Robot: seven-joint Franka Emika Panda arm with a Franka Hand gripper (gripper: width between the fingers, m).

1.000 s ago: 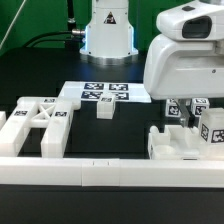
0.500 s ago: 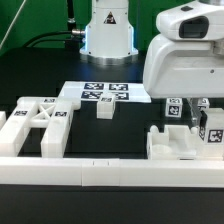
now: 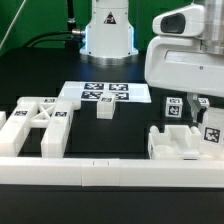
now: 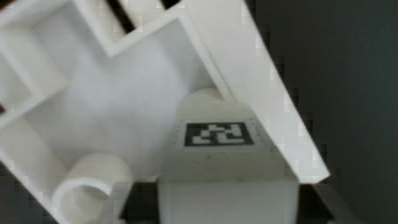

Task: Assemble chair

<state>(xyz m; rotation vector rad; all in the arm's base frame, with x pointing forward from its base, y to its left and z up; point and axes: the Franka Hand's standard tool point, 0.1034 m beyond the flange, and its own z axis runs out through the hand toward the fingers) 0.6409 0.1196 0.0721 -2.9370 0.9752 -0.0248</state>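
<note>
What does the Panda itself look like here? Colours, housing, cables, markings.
The arm has smooth, rounded matte-white shells, with a silver metal band on the top link. Its base is white with a glowing blue ring. A dark cable curves behind it. No lettering or tags are legible on the arm. The gripper sits mostly hidden under the housing, but its fingers show below it.

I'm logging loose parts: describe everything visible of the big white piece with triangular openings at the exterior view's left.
This chair piece is a chunky matte-white plastic frame lying flat on the black table. Slanted bars across its top leave triangular openings, and several black-and-white square tags sit on its upper face. Its near side runs along the long white rail; contact cannot be told. Nothing rests on it.
</note>
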